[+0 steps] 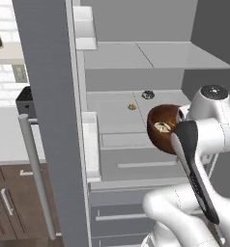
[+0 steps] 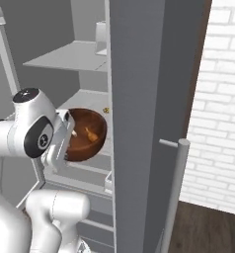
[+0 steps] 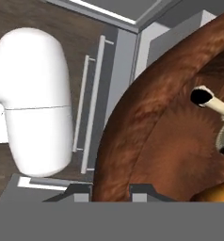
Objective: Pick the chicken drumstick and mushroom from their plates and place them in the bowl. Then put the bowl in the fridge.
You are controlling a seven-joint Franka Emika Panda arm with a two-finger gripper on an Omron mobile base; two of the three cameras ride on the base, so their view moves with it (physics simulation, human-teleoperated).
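My gripper is shut on the rim of the reddish-brown bowl, holding it tilted in front of the open fridge. In the left base view the bowl hangs at middle-shelf height with the pale mushroom inside. From the right base view, the bowl holds the orange-brown chicken drumstick, beside the gripper. The hand view shows the pale mushroom against the bowl's inner wall. The plates are out of view.
The fridge door stands open on the left with its long bar handle; the other door and handle stand right. Two small items, one dark and one orange, lie on the middle shelf. Drawers sit below.
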